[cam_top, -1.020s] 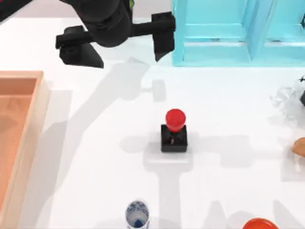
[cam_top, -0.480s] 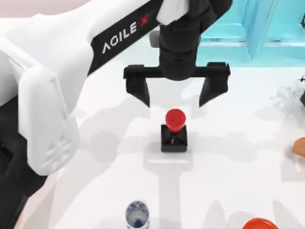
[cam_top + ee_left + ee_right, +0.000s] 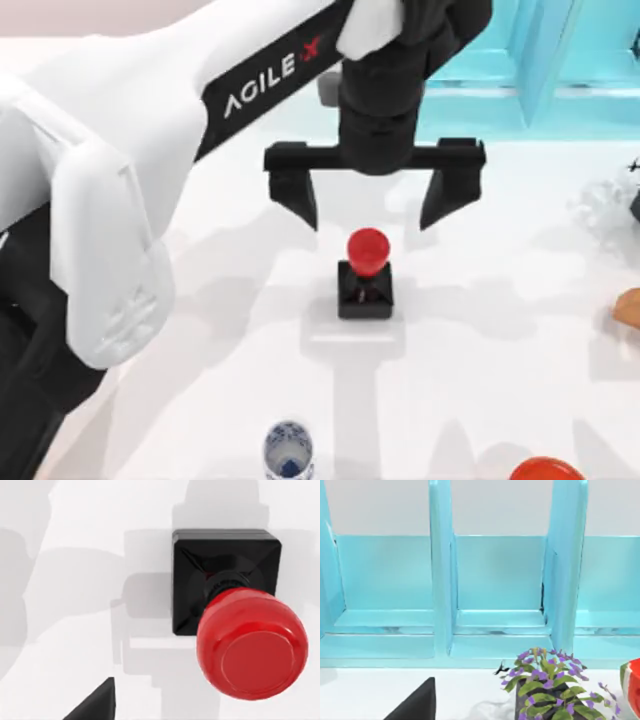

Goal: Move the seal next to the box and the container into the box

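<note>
Near edge of table, top view: the container [image 3: 288, 452] is standing upright at the bottom edge, left of centre, well apart from everything else. A red-orange round object [image 3: 546, 469] is peeking in at the bottom right.

Mid-table: the seal [image 3: 366, 273] is sitting upright on the white table [image 3: 500, 360], red knob above its black square base. In the left wrist view the seal [image 3: 235, 625] is lying close below the camera, knob toward the lens, base flat on the surface.

Just beyond the seal: the left gripper [image 3: 375, 205] is hanging over the far side of it, fingers spread wide, one finger [image 3: 297, 193] to the seal's left and the other to its right, both apart from it. Nothing is between them; the gripper is holding nothing.

Handling, as a judgement: the seal is looking rigid and light. The glossy ball knob is likely slippery and rounded, so pads could slide off it. The narrow neck under the knob or the flat sides of the black block are looking like the safer holds.

Farther back: the turquoise shelf unit [image 3: 520, 70] is standing along the far edge. The right wrist view is facing the shelf unit [image 3: 445, 580], with a purple-flowered plant [image 3: 555, 690] in front of it. The right gripper is idling there; whether its fingers are spread or closed I cannot tell.
</note>
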